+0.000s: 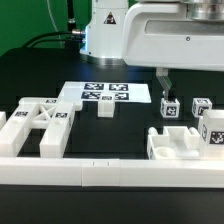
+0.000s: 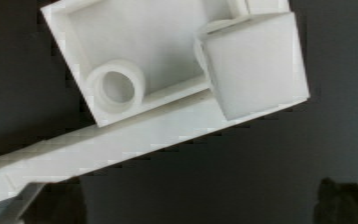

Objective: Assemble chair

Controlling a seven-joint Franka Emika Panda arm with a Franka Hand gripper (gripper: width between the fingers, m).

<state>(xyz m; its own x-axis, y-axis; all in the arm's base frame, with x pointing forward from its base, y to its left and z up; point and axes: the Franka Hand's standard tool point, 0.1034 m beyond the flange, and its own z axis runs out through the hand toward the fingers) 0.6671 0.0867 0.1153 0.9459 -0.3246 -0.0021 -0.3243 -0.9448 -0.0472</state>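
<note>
The chair is in loose white plastic parts on the black table, all on the near side of the marker board.

To the exterior view's left of the board, the X-braced panel lies flat. Its long axis runs away from the camera, roughly at right angles to the low white rail in front of it, and a small tag shows on its top face.

A small block sits at the board's near edge.

To the exterior view's right of the board, a short square post stands upright with its tag facing the camera. A second post stands just beyond it, farther from the board.

Nearer the rail on that side lies the slab, flat, with raised corners.

The gripper hangs just off the board's right-hand corner, over bare table and not touching the first post.

In the wrist view the dark fingertips sit far apart at opposite edges, with only bare table between them. Past them lies a white part with a round socket, a raised rectangular block and a long bar running diagonally. The part with the socket is the slab.
</note>
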